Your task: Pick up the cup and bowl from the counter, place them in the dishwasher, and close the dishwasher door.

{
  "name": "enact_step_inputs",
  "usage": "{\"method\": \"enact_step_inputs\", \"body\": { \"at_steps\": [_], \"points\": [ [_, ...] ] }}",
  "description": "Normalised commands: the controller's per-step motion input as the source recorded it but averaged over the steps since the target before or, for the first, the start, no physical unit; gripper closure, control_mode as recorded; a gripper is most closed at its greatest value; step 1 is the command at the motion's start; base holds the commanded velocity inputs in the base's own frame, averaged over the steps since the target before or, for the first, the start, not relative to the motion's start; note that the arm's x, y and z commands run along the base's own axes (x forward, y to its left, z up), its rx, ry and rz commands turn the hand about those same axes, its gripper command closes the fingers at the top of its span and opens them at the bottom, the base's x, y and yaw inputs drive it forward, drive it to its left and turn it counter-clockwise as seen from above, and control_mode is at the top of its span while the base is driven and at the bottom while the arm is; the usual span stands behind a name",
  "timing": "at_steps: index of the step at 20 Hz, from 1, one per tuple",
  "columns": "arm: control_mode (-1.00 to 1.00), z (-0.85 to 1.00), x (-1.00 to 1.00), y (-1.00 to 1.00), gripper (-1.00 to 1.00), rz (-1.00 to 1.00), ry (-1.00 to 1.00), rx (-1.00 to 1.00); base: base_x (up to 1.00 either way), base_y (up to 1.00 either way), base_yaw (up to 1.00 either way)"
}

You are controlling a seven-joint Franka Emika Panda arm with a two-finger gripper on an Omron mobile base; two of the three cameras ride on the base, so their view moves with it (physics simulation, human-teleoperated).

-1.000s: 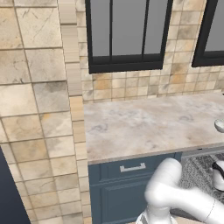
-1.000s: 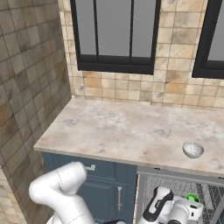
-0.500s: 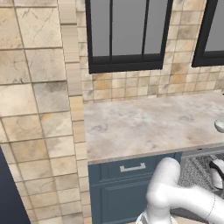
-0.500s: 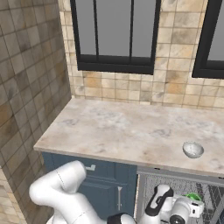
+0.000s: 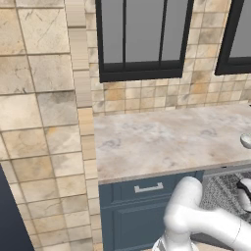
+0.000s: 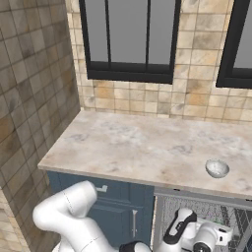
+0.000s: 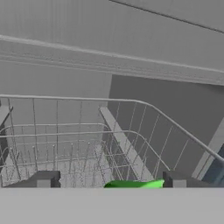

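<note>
In the hand view my gripper (image 7: 109, 181) is open, its two dark fingertips (image 7: 43, 179) standing wide apart over the grey wire rack (image 7: 87, 144) of the dishwasher (image 6: 197, 196). The green cup (image 7: 133, 185) shows as a rim between them, close to the right tip and clear of the left one. The small grey bowl (image 6: 217, 168) sits on the marbled counter (image 6: 138, 147) at the right, above the dishwasher; it also shows at the right edge as the bowl (image 5: 246, 141). My white wrist (image 6: 204, 236) reaches low into the open dishwasher. The dishwasher door is out of view.
A dark blue cabinet with a silver-handled drawer (image 5: 148, 188) stands left of the dishwasher. A tiled wall column (image 5: 44, 127) closes the counter's left end. Black-framed windows (image 6: 128, 39) sit in the tan tiled wall behind the counter.
My hand has shifted slightly lower and to the right over the dishwasher rack. The bowl and the counter stand as before.
</note>
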Motion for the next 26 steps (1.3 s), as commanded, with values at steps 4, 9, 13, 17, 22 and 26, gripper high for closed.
{"method": "enact_step_inputs", "body": {
  "at_steps": [4,9,13,17,22,26],
  "points": [
    [-1.00,0.17,-0.21,-0.13,-1.00,0.00,-0.09,0.00,0.00,0.00,0.00],
    [-1.00,0.34,-0.31,0.00,-1.00,0.00,-0.08,-0.05,0.00,0.00,0.00],
    [-1.00,0.34,-0.41,0.23,-1.00,0.01,-0.05,-0.12,0.00,0.00,0.00],
    [-1.00,0.27,-0.41,0.53,-1.00,0.05,-0.02,-0.15,0.00,0.00,0.00],
    [-1.00,0.30,-0.26,0.65,-1.00,0.07,0.00,-0.16,0.00,0.00,0.00],
    [-1.00,0.56,-0.09,0.41,-1.00,0.03,0.00,-0.10,0.00,0.00,0.00]
  ]
}}
